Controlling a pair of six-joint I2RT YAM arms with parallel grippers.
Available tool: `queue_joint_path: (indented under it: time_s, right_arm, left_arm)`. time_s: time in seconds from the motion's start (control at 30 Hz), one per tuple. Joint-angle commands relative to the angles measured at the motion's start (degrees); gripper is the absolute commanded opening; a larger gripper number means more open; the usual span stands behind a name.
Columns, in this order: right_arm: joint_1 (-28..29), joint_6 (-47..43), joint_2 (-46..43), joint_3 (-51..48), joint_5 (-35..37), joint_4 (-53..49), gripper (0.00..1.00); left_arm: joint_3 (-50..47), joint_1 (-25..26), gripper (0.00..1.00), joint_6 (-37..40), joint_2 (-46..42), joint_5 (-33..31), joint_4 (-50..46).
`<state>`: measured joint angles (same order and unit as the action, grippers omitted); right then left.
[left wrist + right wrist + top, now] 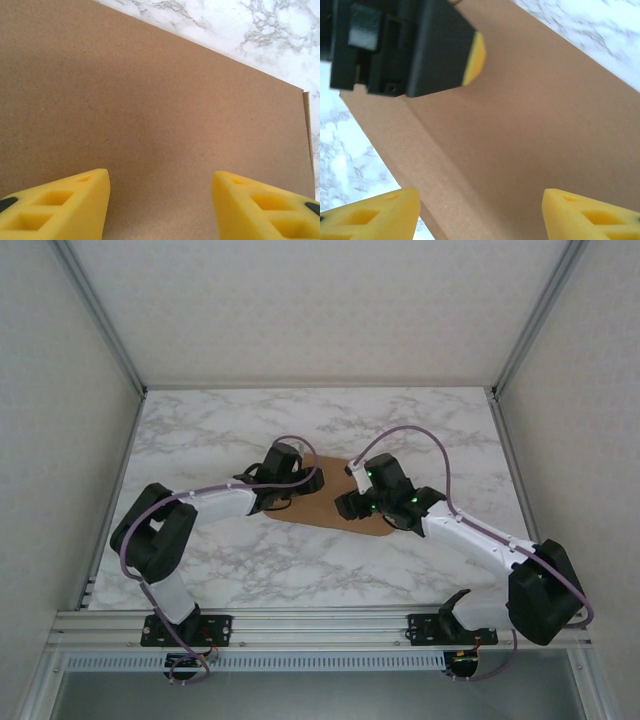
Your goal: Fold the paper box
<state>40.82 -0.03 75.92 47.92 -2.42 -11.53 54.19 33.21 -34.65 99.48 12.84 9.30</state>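
The paper box (322,510) lies as a flat brown cardboard piece in the middle of the marble table (240,430). My left gripper (312,480) hovers over its left part, and my right gripper (352,504) over its right part. In the left wrist view the cardboard (150,100) spreads under my left gripper (160,200), whose yellow fingers (75,200) stand apart with nothing between them. In the right wrist view a crease runs across the cardboard (535,115); my right gripper (480,210) is open above it, and the left gripper's black body (410,45) sits close ahead.
Bare marble surrounds the cardboard on all sides. Aluminium frame rails (110,470) and pale walls bound the table left, right and back. The two arm bases (185,625) are bolted at the near edge.
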Motion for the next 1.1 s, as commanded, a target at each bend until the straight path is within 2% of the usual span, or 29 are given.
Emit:
queue_joint_path:
  time_s: [0.0, 0.17, 0.27, 0.6, 0.73, 0.93, 1.07]
  right_arm:
    - [1.15, -14.06, 1.33, -2.88, 1.33, 7.86, 0.68]
    - [1.12, -31.01, 0.55, -6.73, -3.49, 13.59, 0.70]
    - [1.08, -37.88, 2.16, -7.75, -4.58, 15.70, 0.71]
    - [1.46, -40.39, 10.78, -7.50, 0.11, 22.75, 0.73]
    - [1.67, -41.86, 14.81, -7.52, 5.90, 24.55, 0.71]
    - [4.04, -43.39, 19.48, -6.80, 12.93, 24.92, 0.61]
    - [4.17, -43.04, 20.48, -6.75, 14.81, 25.42, 0.45]
  left_arm:
    - [-3.51, -0.07, 0.56, -2.50, 3.26, 3.29, -0.57]
    - [-4.88, -1.04, 0.55, -2.54, 2.54, 2.93, 0.11]
    - [-5.19, -1.29, 0.55, -2.47, 2.08, 2.91, 0.40]
    - [-5.23, -1.31, 0.53, -3.22, 2.22, 5.12, 1.60]
    - [-4.93, -1.31, 0.52, -3.23, 2.60, 5.88, 1.67]
    - [-5.59, -1.31, 0.51, -3.92, 3.25, 6.60, 2.93]
    - [-5.78, -1.35, 0.51, -4.11, 3.48, 7.09, 3.14]
